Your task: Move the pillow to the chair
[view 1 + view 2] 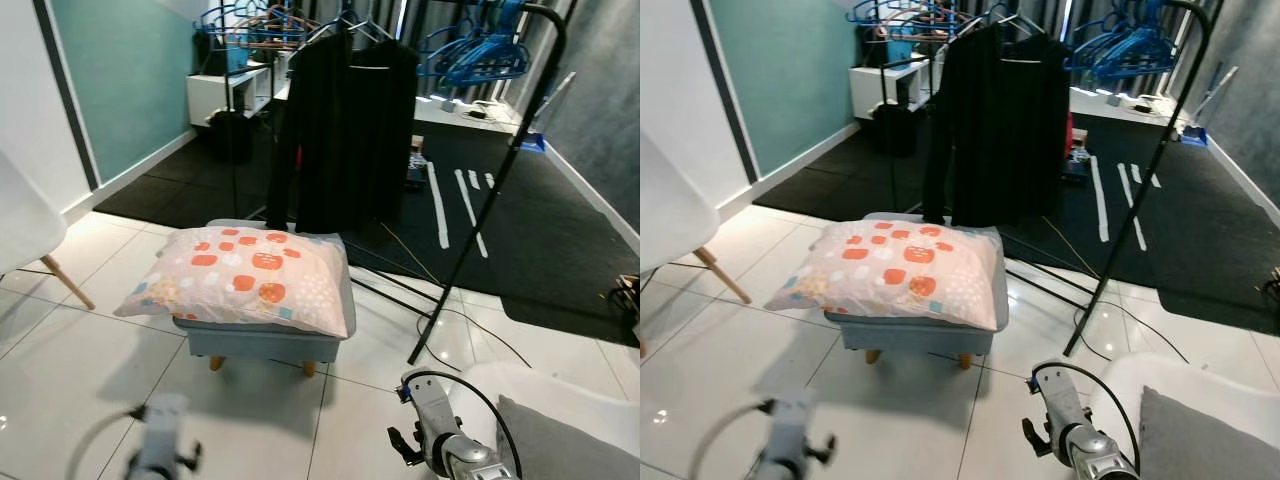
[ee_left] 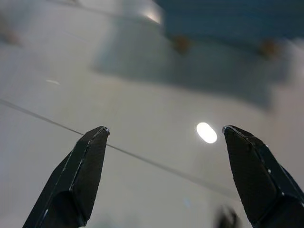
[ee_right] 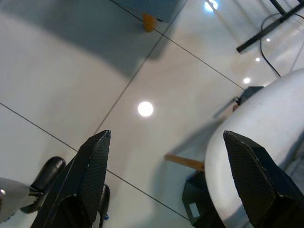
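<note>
A pink pillow (image 1: 245,277) with orange and white spots lies flat on a low blue-grey footstool (image 1: 262,340) on the tiled floor ahead. A white chair (image 1: 545,402) with a grey cushion (image 1: 565,438) stands at the lower right, close beside my right arm. Another white chair (image 1: 22,225) sits at the left edge. My left gripper (image 2: 166,137) is open, held low over bare tiles short of the stool. My right gripper (image 3: 166,137) is open too, pointing down at the floor next to the chair's white seat (image 3: 266,156).
A black clothes rack (image 1: 490,215) with dark garments (image 1: 345,130) stands behind the stool, its foot bar and cables (image 1: 470,320) on the tiles to the right. A dark carpet (image 1: 520,230) lies beyond. Open tiles stretch between me and the stool.
</note>
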`<state>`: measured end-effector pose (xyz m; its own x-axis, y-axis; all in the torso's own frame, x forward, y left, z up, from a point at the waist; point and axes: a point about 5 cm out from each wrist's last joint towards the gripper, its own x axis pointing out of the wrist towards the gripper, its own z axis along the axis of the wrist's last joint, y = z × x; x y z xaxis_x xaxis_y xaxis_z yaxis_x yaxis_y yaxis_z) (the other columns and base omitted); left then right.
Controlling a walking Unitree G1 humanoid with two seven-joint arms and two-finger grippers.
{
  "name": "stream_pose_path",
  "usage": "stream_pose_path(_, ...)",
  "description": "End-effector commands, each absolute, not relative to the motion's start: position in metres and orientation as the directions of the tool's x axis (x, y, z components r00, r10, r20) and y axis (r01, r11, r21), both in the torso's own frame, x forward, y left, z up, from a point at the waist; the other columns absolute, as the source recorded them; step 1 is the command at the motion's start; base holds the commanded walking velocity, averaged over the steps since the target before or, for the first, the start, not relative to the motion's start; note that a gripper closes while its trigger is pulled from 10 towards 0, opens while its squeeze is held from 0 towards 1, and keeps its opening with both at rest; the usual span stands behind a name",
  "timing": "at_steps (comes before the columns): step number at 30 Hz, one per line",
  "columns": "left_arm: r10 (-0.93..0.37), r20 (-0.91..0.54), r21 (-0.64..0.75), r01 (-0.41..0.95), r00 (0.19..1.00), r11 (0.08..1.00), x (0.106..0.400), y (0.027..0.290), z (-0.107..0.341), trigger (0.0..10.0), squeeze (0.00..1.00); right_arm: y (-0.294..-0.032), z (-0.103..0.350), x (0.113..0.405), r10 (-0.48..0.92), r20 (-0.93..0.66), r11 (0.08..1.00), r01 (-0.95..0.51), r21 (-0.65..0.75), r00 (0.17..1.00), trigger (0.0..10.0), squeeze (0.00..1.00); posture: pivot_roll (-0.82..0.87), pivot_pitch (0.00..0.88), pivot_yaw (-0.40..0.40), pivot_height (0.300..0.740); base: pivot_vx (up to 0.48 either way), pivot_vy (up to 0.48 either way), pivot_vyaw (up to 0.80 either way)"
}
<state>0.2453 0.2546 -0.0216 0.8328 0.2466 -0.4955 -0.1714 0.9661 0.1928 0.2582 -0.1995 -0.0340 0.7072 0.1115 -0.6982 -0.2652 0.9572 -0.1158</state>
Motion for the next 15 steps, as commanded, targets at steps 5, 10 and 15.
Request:
stream_pose_path(5, 0.215, -0.491, 0.163, -0.154, 0.844, 0.975, 0.236, 0.255, -0.026, 10.0, 0.0, -0.2, -0.034, 0.257, 0.12, -0.687, 0.945, -0.295, -0.142, 0.717, 10.0, 0.0, -0.14, 0.0, -0.09, 0.74, 0.0, 0.0, 0.67)
stream_pose_path(10, 0.162, -0.471, 0.132, -0.112, 0.867, 0.985, 0.229, 0.257, -0.025, 10.0, 0.0, -0.195, -0.033, 0.259, 0.127, -0.665, 0.934, -0.315, -0.17, 0.736, 10.0, 0.0, -0.16, 0.0, -0.059, 0.74, 0.0, 0.0, 0.8)
stream_pose_path(15, 0.138, -0.466, 0.146, -0.078, 0.874, 0.986, 0.231, 0.257, -0.023, 10.0, 0.0, -0.193, -0.031, 0.261, 0.109, -0.646, 0.935, -0.299, -0.192, 0.756, 10.0, 0.0, -0.16, 0.0, -0.048, 0.74, 0.0, 0.0, 0.8)
